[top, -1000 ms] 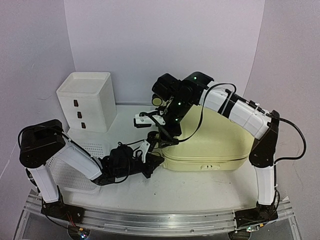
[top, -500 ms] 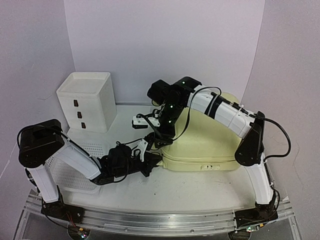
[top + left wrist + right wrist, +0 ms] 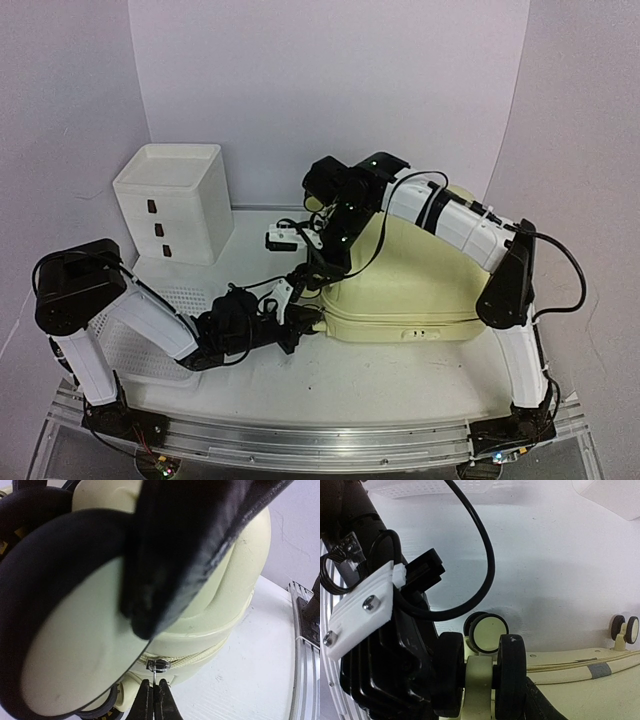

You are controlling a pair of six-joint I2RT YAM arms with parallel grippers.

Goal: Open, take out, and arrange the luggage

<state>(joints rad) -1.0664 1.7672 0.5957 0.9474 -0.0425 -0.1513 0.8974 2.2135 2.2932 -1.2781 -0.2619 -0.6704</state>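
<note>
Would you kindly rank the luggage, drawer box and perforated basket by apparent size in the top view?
Largest: luggage. Then drawer box and perforated basket: unsure, since the left arm covers much of the basket.

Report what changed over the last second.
The right arm swung its elbow left toward the luggage, and the right hand narrowed around a wheel. The left hand stayed pinched on the zipper pull. The luggage and drawer box did not move.

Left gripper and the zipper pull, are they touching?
Touching. The left wrist view shows the left gripper shut, pinching the thin metal zipper pull at the luggage seam.
</note>
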